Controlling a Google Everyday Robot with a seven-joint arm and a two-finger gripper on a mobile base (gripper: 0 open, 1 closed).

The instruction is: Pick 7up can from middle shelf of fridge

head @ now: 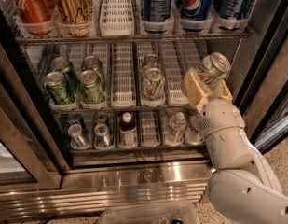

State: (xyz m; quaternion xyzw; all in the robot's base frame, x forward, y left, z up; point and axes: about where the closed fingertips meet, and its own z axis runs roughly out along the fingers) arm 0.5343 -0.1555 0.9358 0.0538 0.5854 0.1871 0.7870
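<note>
My gripper [208, 88] is shut on the 7up can [213, 68], a silvery-white can with green lettering and a shiny top. It holds the can tilted, in front of the right end of the middle shelf [122, 107] of the fridge [134, 171]. The tan fingers [195, 90] clasp the can's lower body. Two more pale cans [153, 84] stand in a lane tray left of the gripper. Dark-green cans [92, 85] stand on the shelf's left side.
The top tier holds red and gold cans [71, 6] and blue Pepsi cans [192, 3]. The bottom tier holds small cans and bottles [127, 129]. The dark door frame [260, 69] stands close on the right. A clear tray [148, 214] lies on the floor below.
</note>
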